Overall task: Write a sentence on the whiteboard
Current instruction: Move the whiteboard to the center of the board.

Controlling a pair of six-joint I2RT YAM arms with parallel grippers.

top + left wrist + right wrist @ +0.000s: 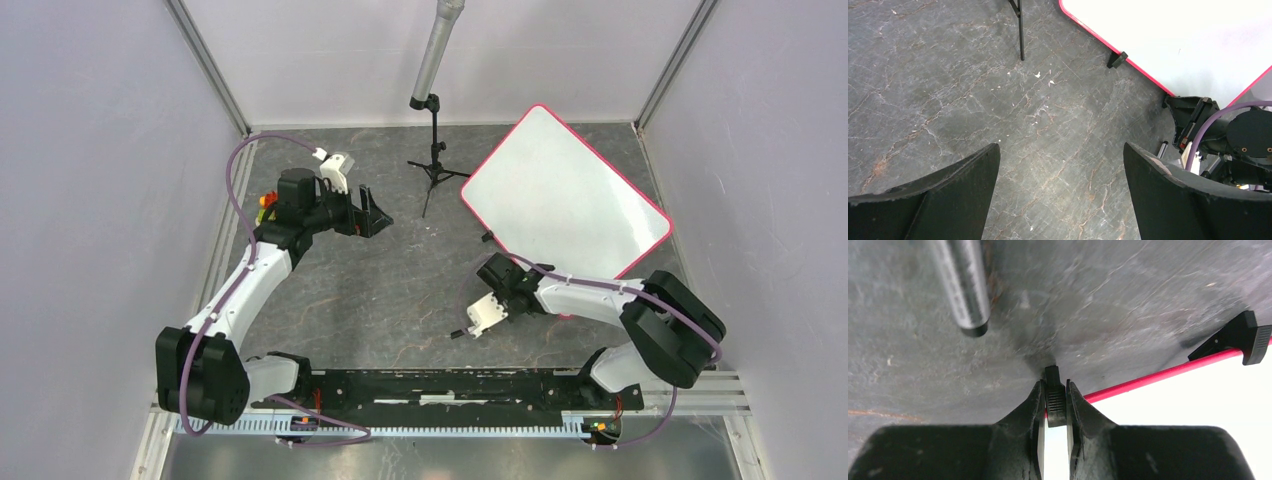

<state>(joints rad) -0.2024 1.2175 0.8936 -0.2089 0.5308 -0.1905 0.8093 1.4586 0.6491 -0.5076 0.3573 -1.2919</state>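
The right hand (1055, 388) is clamped on a small black clip (1054, 399) that sits on the pink-red rim (1158, 376) of the whiteboard (1173, 415). Its two fingers press the ribbed clip from either side at the bottom centre of the wrist view. A second clip (1248, 337) stands on the same edge at the right of that frame. A blurred grey cylinder (962, 285) hangs in at the upper left (what it belongs to I cannot tell).

From the top camera the whiteboard (565, 195) lies flat on the dark marbled worktop (400, 290) in the upper right of the frame, turned at an angle. The right hand (495, 272) is at its lower left corner.

The left hand (378, 213) is in the upper left of centre, well apart from the board, its fingers spread wide with nothing between them. Its own camera shows the two black fingertips (978, 170) over bare worktop, the board's corner (1188, 40) at the upper right. A small black tripod (435, 165) stands at top centre, just left of the board.
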